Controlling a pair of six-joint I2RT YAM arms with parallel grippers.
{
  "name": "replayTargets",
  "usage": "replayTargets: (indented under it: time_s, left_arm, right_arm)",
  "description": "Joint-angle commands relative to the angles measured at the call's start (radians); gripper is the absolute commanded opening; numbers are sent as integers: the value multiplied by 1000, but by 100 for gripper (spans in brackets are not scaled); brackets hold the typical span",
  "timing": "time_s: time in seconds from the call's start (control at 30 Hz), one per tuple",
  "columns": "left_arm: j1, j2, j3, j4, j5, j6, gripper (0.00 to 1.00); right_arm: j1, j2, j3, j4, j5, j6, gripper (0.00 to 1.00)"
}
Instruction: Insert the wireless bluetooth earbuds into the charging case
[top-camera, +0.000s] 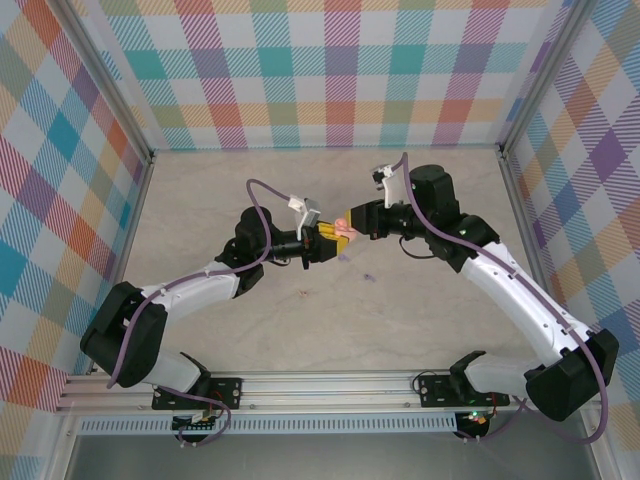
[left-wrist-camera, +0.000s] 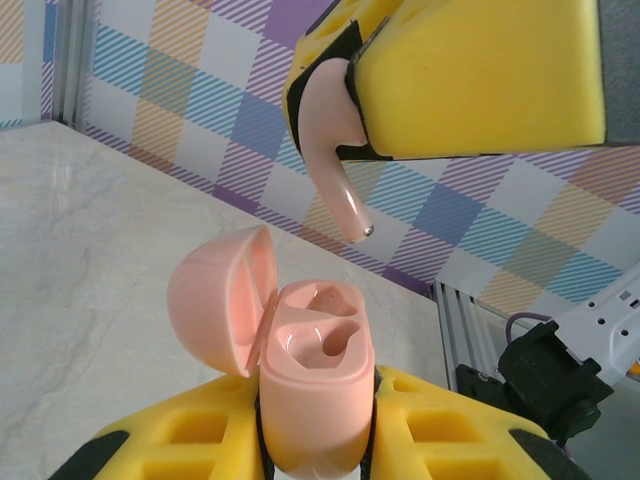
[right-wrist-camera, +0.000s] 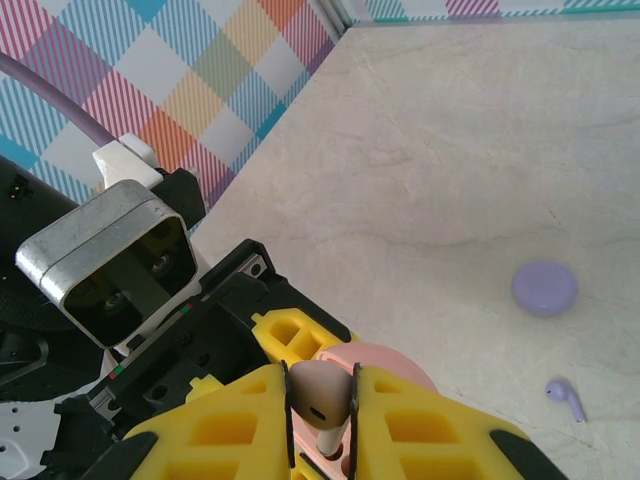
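— Right gripper (right-wrist-camera: 322, 402), what has it got?
— Its yellow padded fingers are pressed in on a pink earbud (left-wrist-camera: 335, 180). They pinch the rounded head, and the stem hangs free below, metal tip pointing down.
— And where does that earbud sit relative to the pink charging case (left-wrist-camera: 315, 395)?
— Just above it and apart from it. In the left wrist view there is a clear gap between the stem tip and the case's two sockets, and both sockets look empty.
— Is the case open?
— Yes. Its lid (left-wrist-camera: 218, 300) is swung back on the hinge and stands tilted to one side of the body.
— What holds the case?
— The left gripper (left-wrist-camera: 315, 430) is clamped on its lower body, a yellow pad on either side, with the open sockets facing up towards the earbud. From overhead, the two grippers meet tip to tip above the middle of the table (right-wrist-camera: 450, 150).
— Anything else nearby?
— A lilac case (right-wrist-camera: 545, 288), closed, lies flat on the pale tabletop. A lilac earbud (right-wrist-camera: 567, 398) lies near it, not touching. Plaid walls (right-wrist-camera: 150, 80) surround the table.
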Motion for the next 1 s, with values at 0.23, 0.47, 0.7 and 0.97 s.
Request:
replayTargets:
  time_s: [0.23, 0.47, 0.7, 0.97]
  left_arm:
    - [-14, -12, 32, 64, -6, -44, 26]
    - [-13, -10, 43, 65, 1, -52, 26]
    - [-13, -11, 46, 63, 7, -56, 26]
    - [-14, -7, 52, 60, 5, -61, 26]
  right_arm:
    - [8, 7, -21, 46, 24, 1, 20]
    - [11, 13, -24, 46, 32, -2, 21]
    - [13, 21, -24, 47, 39, -5, 21]
    - [17, 33, -23, 42, 35, -8, 21]
